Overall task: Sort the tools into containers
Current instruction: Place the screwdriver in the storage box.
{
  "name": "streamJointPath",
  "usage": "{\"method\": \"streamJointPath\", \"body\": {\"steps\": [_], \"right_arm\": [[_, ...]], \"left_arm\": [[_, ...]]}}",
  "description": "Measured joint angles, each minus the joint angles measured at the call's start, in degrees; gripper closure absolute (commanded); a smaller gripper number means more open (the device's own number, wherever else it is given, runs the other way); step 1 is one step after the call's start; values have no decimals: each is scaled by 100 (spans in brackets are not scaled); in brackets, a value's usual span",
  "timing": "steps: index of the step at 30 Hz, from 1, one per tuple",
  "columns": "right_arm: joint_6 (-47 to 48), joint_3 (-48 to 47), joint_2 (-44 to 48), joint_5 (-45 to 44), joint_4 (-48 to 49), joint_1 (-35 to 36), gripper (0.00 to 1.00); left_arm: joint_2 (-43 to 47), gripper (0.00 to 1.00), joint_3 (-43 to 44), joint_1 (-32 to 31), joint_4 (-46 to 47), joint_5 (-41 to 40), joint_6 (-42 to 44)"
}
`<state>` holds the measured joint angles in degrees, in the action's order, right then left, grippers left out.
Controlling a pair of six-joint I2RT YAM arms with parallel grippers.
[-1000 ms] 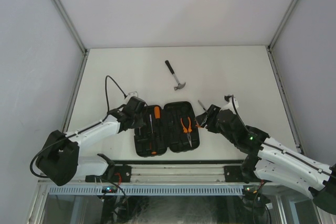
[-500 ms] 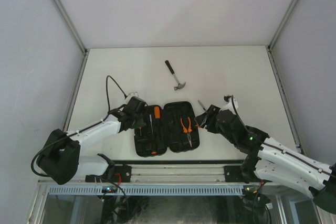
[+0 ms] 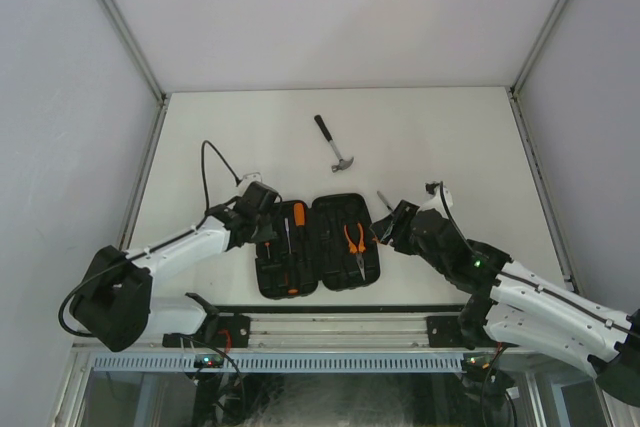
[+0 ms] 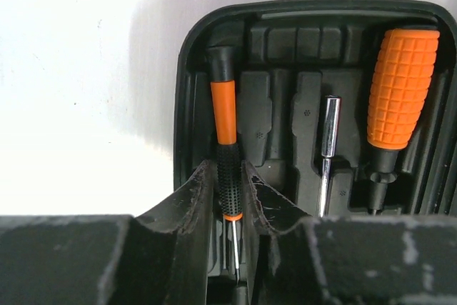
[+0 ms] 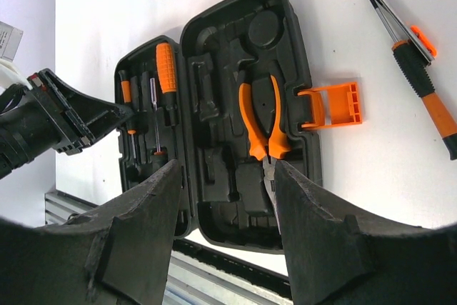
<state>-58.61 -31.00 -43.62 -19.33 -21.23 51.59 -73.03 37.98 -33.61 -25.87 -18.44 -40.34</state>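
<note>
Left end effector [image 4: 228,171] clamped on slim screwdriver [image 4: 223,112] in tool case [image 4: 184,69], right end effector [image 5: 226,169] spread, empty

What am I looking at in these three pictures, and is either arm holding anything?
Two robot arms stand at a table's near edge. One picture looks down from above; the others come from a camera on each wrist. The table bears an open black tool case holding orange-handled pliers and an orange-handled screwdriver; a hammer lies beyond it, another screwdriver to its right. The left claw is closed on a slim screwdriver lying in the case. The right claw is open, by the case's right edge.
</note>
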Motion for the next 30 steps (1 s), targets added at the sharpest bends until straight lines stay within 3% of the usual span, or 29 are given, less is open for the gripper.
{"method": "streamJointPath", "body": {"steps": [11, 30], "right_arm": [[-48, 0, -11, 2, 2, 31, 46], [2, 0, -92, -2, 24, 33, 46]], "left_arm": [[-125, 82, 46, 0, -39, -44, 44], [-382, 85, 229, 2, -35, -107, 94]]}}
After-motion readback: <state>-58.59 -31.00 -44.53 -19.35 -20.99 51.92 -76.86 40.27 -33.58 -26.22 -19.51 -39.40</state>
